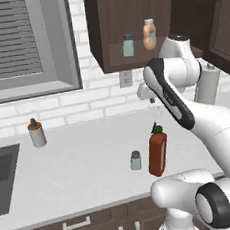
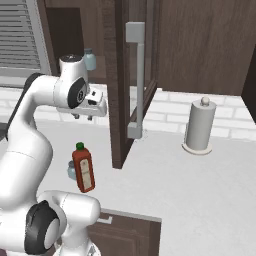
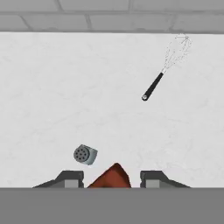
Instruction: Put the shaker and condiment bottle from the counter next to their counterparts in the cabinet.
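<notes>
While a grey pump cylinder with an orange collar stands far left on the white-grey counter, the small teal shaker sits just left of the tall red-orange green-capped bottle, which stands upright there. The gripper does not grip that bottle.

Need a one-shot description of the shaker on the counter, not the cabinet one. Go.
Start at the white counter below the open wall cabinet. Near its front edge stands a tall red condiment bottle with a green cap. The shaker is the small pale teal jar with a dark grey cap just left of that bottle, far shorter than it; its twin sits up on the cabinet shelf.
</notes>
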Robot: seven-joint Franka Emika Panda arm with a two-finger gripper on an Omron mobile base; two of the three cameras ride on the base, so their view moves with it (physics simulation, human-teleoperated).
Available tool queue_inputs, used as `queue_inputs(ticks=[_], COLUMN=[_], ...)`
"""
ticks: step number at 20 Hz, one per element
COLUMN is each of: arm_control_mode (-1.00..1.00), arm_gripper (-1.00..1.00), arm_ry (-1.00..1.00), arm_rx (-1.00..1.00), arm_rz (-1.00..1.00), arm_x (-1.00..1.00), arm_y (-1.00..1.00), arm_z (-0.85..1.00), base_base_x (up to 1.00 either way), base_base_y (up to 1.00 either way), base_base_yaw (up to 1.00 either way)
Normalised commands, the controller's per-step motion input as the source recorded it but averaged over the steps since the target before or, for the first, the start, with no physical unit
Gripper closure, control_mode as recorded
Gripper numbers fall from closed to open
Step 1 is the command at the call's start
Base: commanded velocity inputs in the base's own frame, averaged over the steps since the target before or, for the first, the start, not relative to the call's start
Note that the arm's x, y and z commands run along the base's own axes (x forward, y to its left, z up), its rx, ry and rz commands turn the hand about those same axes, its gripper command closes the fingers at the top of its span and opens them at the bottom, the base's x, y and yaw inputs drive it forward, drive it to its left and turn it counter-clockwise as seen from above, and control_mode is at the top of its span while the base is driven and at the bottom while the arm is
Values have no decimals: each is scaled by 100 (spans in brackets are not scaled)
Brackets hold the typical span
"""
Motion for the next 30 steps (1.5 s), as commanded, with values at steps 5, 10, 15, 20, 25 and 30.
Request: queue_inputs(ticks=[5,10,15,20,25,30], arm_control_mode=[-100,-100,-100,-100,-100,-100], arm_gripper=[-100,-100,-100,-100,-100,-100], arm_ry=[-6,-15,-22,-22,-15,-5], arm_rx=[0,0,-12,-12,-1,0], arm_rz=[-4,-14,-9,0,0,-8], arm_x=[-57,-100,-67,-15,-21,-26], arm_y=[0,0,26,22,1,0], arm_z=[-5,-28,-32,-40,-22,-22], base_base_x=[0,0,0,0,0,0], base_base_y=[0,0,0,0,0,0], base_base_yaw=[0,0,0,0,0,0])
